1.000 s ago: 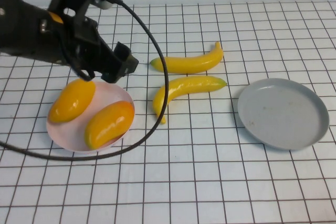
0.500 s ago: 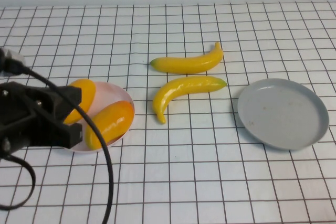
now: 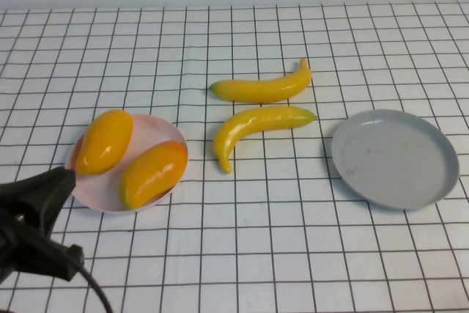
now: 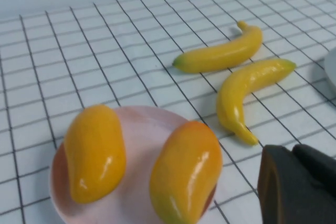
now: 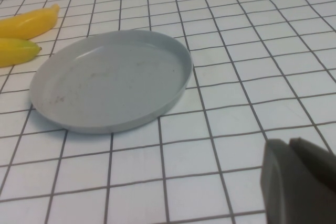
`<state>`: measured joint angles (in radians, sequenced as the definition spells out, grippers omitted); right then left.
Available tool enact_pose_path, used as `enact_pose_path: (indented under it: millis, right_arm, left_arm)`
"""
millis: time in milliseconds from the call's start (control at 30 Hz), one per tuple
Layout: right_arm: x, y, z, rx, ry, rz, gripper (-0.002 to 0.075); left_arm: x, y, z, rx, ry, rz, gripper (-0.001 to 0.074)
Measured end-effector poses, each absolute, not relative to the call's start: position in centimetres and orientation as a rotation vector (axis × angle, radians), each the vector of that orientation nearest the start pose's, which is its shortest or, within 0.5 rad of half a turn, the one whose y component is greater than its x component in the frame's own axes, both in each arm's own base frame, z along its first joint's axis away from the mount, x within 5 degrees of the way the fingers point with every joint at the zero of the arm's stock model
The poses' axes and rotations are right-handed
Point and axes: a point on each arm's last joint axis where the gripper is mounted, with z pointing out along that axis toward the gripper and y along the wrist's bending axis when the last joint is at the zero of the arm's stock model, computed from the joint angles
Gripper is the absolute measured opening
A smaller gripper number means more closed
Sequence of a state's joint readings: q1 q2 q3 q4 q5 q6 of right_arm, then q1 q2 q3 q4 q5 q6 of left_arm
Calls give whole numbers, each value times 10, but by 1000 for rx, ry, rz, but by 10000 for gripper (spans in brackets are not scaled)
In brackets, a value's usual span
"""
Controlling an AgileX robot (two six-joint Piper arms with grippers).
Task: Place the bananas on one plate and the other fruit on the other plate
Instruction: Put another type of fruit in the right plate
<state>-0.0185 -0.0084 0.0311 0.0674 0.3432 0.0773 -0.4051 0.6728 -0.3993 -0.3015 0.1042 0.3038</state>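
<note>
Both mangoes [image 3: 128, 157] are seen on the pink plate [image 3: 163, 134] at left; two bananas [image 3: 259, 108] lie mid-table, the grey plate [image 3: 396, 157] right. The left gripper [image 3: 33, 210], near-left, and the right gripper [image 5: 299, 179], near the grey plate, cannot be judged.

Two glossy yellow bananas [image 3: 261, 89] with greenish tips lie side by side mid-table, curved, apart from either plate. The grey plate [image 3: 432, 181] sits empty to their right. On the left, the pale pink plate [image 3: 157, 131] holds both plump orange-yellow fruits [image 3: 152, 173], the nearer one blushed red.
</note>
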Motion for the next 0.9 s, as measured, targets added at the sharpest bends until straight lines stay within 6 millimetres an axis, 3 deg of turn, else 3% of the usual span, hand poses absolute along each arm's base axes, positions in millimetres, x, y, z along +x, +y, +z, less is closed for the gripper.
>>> enact_pose_path:
  millis: [133, 300, 533, 900]
  right_arm:
    - [54, 1, 172, 131, 1845, 106, -16]
    - [54, 1, 172, 131, 1845, 106, -16]
    - [54, 1, 172, 131, 1845, 106, -16]
    - [53, 1, 172, 131, 1845, 106, -16]
  left_arm:
    - [105, -42, 259, 346, 1641, -258, 1]
    - [81, -22, 233, 250, 1538, -172, 1]
    - [60, -5, 206, 122, 1549, -2, 1]
    - [55, -3, 182, 107, 1746, 20, 1]
